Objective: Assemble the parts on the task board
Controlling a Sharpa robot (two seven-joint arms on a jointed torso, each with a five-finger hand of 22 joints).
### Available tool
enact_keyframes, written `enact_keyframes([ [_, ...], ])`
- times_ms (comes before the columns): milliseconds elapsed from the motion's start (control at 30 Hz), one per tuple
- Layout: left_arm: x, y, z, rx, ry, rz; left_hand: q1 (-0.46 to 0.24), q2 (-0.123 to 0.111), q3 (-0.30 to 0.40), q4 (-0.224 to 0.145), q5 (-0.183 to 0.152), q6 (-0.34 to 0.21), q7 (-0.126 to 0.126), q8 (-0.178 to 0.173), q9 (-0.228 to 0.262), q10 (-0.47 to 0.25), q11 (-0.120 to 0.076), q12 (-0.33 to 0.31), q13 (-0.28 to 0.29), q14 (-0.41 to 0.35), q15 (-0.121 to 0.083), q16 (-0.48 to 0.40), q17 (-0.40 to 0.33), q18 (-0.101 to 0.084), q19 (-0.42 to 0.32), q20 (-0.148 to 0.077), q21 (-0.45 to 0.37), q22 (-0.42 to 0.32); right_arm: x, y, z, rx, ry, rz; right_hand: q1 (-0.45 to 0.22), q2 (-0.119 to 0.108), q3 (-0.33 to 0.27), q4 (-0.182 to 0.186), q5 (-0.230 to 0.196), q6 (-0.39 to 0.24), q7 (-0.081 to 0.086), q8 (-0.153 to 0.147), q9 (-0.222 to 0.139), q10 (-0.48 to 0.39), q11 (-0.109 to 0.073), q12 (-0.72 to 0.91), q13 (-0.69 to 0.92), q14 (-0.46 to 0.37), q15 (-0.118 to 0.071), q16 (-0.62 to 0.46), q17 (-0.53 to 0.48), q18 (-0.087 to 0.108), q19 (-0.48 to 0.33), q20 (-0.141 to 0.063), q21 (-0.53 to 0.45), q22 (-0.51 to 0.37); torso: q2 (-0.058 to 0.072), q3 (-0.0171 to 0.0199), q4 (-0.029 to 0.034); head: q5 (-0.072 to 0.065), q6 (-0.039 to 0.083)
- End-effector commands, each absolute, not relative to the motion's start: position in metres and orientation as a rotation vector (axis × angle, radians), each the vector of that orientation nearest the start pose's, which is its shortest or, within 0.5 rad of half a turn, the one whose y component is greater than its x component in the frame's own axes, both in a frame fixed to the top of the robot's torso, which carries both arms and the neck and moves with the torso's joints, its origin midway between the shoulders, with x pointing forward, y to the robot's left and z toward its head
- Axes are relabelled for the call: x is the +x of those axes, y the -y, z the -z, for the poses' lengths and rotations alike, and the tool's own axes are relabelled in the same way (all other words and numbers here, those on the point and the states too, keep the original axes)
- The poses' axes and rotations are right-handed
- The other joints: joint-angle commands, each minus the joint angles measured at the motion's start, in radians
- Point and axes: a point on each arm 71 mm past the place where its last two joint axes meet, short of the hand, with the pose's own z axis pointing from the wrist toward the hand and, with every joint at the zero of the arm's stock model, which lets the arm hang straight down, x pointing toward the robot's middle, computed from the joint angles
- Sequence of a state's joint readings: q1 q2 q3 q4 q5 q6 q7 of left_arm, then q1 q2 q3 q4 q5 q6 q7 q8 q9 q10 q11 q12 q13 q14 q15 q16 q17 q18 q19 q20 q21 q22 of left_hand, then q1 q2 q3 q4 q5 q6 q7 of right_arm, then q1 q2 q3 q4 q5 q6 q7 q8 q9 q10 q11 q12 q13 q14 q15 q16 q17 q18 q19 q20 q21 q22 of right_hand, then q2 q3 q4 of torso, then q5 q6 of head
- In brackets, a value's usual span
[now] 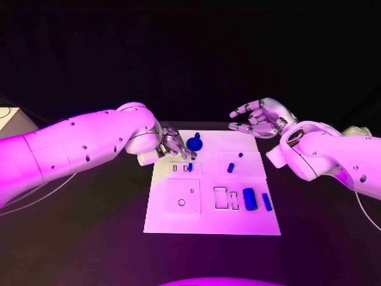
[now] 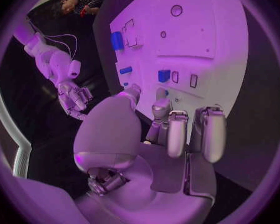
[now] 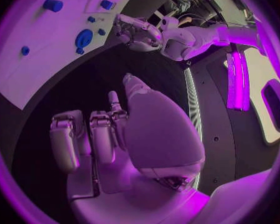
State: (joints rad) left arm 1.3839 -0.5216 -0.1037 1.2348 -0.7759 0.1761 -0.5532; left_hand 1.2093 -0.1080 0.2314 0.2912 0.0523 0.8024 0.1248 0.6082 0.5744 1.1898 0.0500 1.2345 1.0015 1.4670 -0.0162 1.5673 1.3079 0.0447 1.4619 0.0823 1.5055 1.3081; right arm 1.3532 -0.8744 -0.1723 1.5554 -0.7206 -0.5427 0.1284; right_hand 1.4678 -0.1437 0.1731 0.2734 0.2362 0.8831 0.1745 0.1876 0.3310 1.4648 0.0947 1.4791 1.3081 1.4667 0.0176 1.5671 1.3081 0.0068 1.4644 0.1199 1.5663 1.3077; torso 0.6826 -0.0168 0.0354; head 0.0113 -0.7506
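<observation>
Black desk [image 1: 79, 238] carries the white task board [image 1: 209, 221], blue parts lying across it. At its far-left corner the left hand [image 1: 174, 145] reaches for a small part [image 1: 190, 167], though I cannot tell its grasp; the right hand [image 1: 261, 118] hovers beyond the far edge, fingers curled, holding nothing. Next, judging by this, comes seating that part squarely in its slot.

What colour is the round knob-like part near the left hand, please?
Blue; the round part shows best in the head view.

The flat white task board [image 1: 209, 221] looks like smooth, matt plastic with shallow cut-out recesses. The small blue parts on it, such as the blue cylinder [image 1: 250, 199] and the round blue knob-shaped piece [image 1: 194, 143], look like smooth plastic with a slight sheen. The black table [image 1: 79, 244] is matt and dull. The left hand [image 2: 171, 129] and right hand [image 3: 109, 134] have smooth, silvery, satin shells; the white arm casing [image 1: 70, 149] is glossy moulded plastic.
</observation>
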Motion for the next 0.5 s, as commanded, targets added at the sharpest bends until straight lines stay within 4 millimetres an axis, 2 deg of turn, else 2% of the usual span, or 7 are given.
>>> enact_keyframes([
  [33,0.540,-0.127,0.175,-0.187,-2.412,0.414,-0.029,0.013,-0.008,0.001,-0.003,-0.011,0.002,-0.007,0.007,-0.012,0.003,-0.005,-0.002,0.104,0.006,0.003,0.263,-0.010,0.007,0.008,0.007,0.106,0.495,0.220,0.145,0.434,-1.513,-1.015,-0.002,-0.007,0.007,-0.001,0.005,-0.007,-0.002,0.005,0.001,0.014,-0.007,-0.004,0.175,0.104,-0.005,0.004,0.263,-0.007,0.106,-0.006,0.004,0.263,0.001,-0.0004,-0.0016,0.000,-0.003],
  [100,0.541,-0.122,0.175,-0.172,-2.413,0.404,-0.031,0.016,-0.008,0.001,-0.002,-0.011,0.002,-0.007,0.008,-0.011,0.003,-0.004,0.000,0.104,0.007,0.003,0.263,-0.010,0.007,0.009,0.007,0.106,0.497,0.220,0.145,0.435,-1.507,-1.009,-0.004,-0.009,0.010,0.000,0.007,-0.012,-0.001,0.004,0.000,0.003,-0.006,-0.015,0.165,0.104,-0.005,0.003,0.262,-0.004,0.101,-0.006,-0.008,0.258,0.002,-0.0012,-0.0021,-0.001,-0.006],
  [167,0.543,-0.116,0.176,-0.151,-2.417,0.393,-0.032,0.018,-0.007,0.001,-0.003,-0.011,0.002,-0.007,0.009,-0.011,0.003,-0.004,0.000,0.104,0.007,0.003,0.263,-0.010,0.007,0.009,0.007,0.105,0.499,0.221,0.144,0.437,-1.496,-1.003,-0.007,-0.015,0.021,-0.001,0.007,-0.024,0.001,0.006,0.000,-0.023,-0.005,-0.042,0.143,0.097,-0.004,-0.009,0.236,0.009,0.080,-0.005,-0.061,0.235,0.002,-0.0020,-0.0021,-0.001,-0.008],
  [400,0.545,-0.109,0.177,-0.108,-2.424,0.361,-0.039,0.025,-0.007,0.001,-0.003,-0.010,0.002,-0.005,0.012,-0.012,0.003,-0.002,0.000,0.104,0.007,0.003,0.263,-0.010,0.007,0.010,0.007,0.106,0.502,0.223,0.142,0.442,-1.479,-0.994,-0.008,-0.016,0.026,-0.001,0.007,-0.029,0.002,0.007,0.000,-0.034,-0.004,-0.053,0.133,0.096,-0.004,-0.011,0.234,0.011,0.075,-0.005,-0.072,0.231,0.002,-0.0020,-0.0020,-0.004,-0.009],
  [500,0.546,-0.109,0.177,-0.100,-2.423,0.348,-0.042,0.030,-0.006,0.000,-0.002,-0.005,0.001,-0.001,0.017,-0.009,0.002,0.001,0.004,0.104,0.007,0.003,0.263,-0.010,0.007,0.011,0.007,0.107,0.502,0.224,0.141,0.445,-1.475,-0.989,-0.009,-0.017,0.028,-0.001,0.007,-0.032,0.002,0.007,0.000,-0.037,-0.004,-0.056,0.130,0.095,-0.004,-0.012,0.231,0.012,0.073,-0.005,-0.077,0.229,0.002,-0.0016,0.0010,-0.004,-0.011],
])
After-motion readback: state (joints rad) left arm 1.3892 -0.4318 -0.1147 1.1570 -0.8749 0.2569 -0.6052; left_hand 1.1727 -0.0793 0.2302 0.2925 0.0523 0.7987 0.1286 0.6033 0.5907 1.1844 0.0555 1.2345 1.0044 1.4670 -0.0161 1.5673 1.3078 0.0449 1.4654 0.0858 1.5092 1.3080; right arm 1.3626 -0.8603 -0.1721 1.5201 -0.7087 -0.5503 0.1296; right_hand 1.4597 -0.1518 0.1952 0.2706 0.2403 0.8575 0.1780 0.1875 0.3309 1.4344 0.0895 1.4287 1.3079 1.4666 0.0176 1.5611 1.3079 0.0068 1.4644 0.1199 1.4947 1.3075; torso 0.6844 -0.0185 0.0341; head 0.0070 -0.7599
